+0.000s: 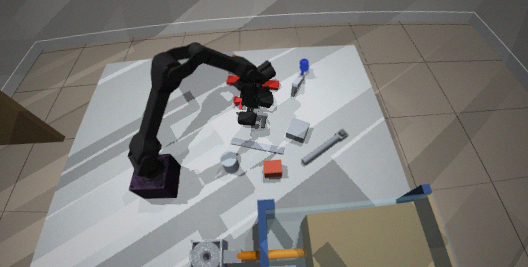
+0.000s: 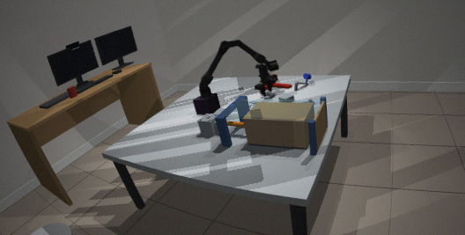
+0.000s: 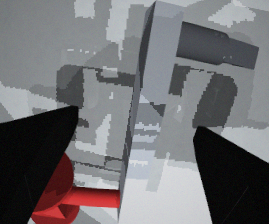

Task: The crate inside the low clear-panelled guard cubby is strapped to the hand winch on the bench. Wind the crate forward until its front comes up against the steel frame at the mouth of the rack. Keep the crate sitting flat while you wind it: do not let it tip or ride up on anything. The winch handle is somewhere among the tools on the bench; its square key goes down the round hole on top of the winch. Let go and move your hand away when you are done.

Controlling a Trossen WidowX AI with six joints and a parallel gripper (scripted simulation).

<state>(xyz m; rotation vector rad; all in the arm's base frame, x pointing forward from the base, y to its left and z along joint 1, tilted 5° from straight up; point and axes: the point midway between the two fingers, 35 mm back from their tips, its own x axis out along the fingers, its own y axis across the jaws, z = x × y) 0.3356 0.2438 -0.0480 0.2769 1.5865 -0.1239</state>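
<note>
Wrist view: gripper [image 1: 250, 118] [image 2: 266, 91] [image 3: 137, 123] is wide, nothing gripped; grey crank [image 1: 263, 120] [image 3: 157, 65] lies between the spread fingertips. Its red knob [image 1: 237, 101] [image 3: 55, 192] is partly behind one finger. Wrist also shows the dark stub at the crank's other end; top has the crank partly under the gripper, exterior too small to read.

Top only: orange-red block [image 1: 273, 168], grey wrench-like bar [image 1: 324, 147]. Blue-knobbed crank [image 1: 304, 65] [image 2: 306, 77] stands apart from the gripper, top and exterior.

Winch [image 1: 203, 256] [image 2: 207, 126]: top gives the round hole, but the frame edge cuts the winch. Orange strap [image 1: 280, 254] [image 2: 235, 123] runs to the crate [image 1: 365, 234] [image 2: 277, 124], flat inside the blue-posted cubby [image 1: 263, 229] [image 2: 224, 131]. Top crops the crate; exterior has it whole.

Exterior only, farther off: two monitors, screens dark, and a red mug [image 2: 71, 91] on the desk [image 2: 88, 91].
</note>
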